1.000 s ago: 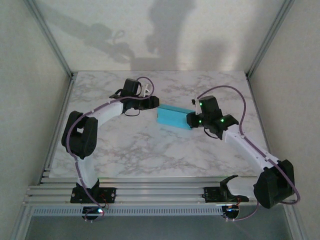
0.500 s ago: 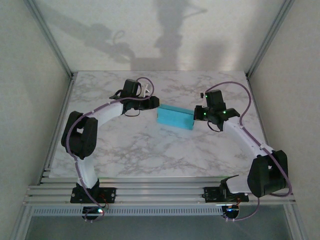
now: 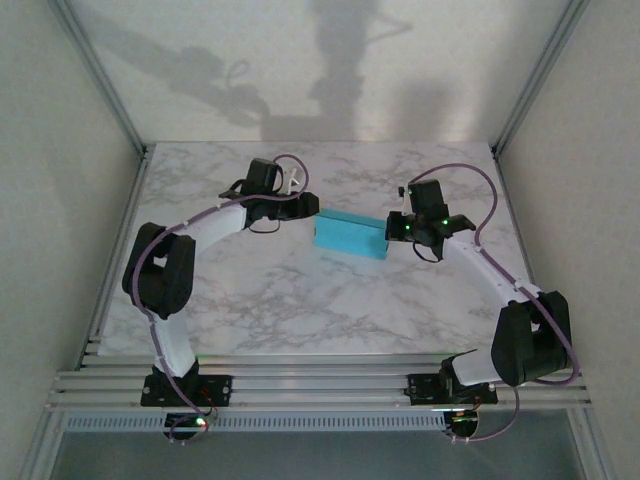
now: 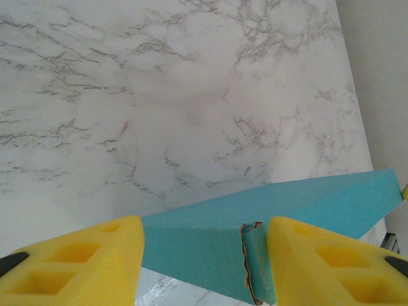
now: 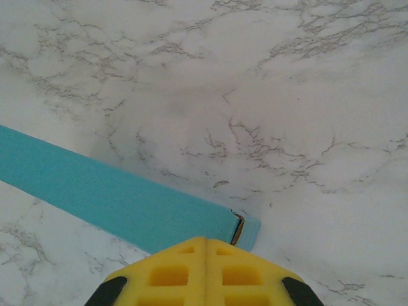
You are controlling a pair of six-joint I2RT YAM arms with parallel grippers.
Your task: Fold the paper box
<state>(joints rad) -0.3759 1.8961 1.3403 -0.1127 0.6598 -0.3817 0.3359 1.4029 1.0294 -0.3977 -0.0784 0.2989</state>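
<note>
1. The left gripper [image 4: 205,241] stands about half open, with one end of the paper box [image 4: 299,204] between its yellow pads [image 4: 83,255]. Both pads meet the cardboard, so it reads as a hold across that end.
2. The right gripper [image 5: 205,247] is fully closed and holds nothing. The box's other end lies just beyond its tips, where a small end flap [image 5: 250,231] juts slightly past a raw seam.
3. Outward from both sets of fingers, the box spans the gap between them, lying turquoise side out on the marble table [image 5: 287,95].
4. Progress, as a judgement: the walls are up and the shape is a closed rectangular box, so most folding looks done. The flap by the right tips, and a rough seam by the left pads, may still need pressing flat.
5. Against a second ago: the right gripper then overlapped the box's end; it has since backed off, turned its wrist and closed. The box and left gripper have stayed put.
</note>
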